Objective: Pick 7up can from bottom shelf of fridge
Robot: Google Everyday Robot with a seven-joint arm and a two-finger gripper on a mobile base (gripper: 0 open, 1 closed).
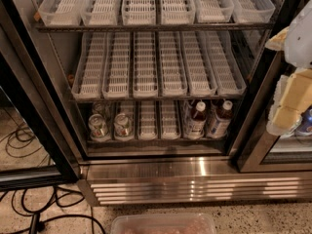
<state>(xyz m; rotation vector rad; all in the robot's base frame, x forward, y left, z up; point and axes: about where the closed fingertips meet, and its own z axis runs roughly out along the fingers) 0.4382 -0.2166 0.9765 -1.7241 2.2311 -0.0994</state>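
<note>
7up can (98, 126) stood upright at the front of the bottom shelf (156, 141), leftmost lane; a similar can (123, 126) just right of it. Two white-capped bottles (197, 118) in the right lanes. Fridge (195, 184) door open. Gripper (287, 106) hung at far right, outside the shelves, well apart from the can; opening and load: cannot tell

Right edge — gripper (286, 110) cream, blocky; white rounded housing (300, 39) above.
</note>
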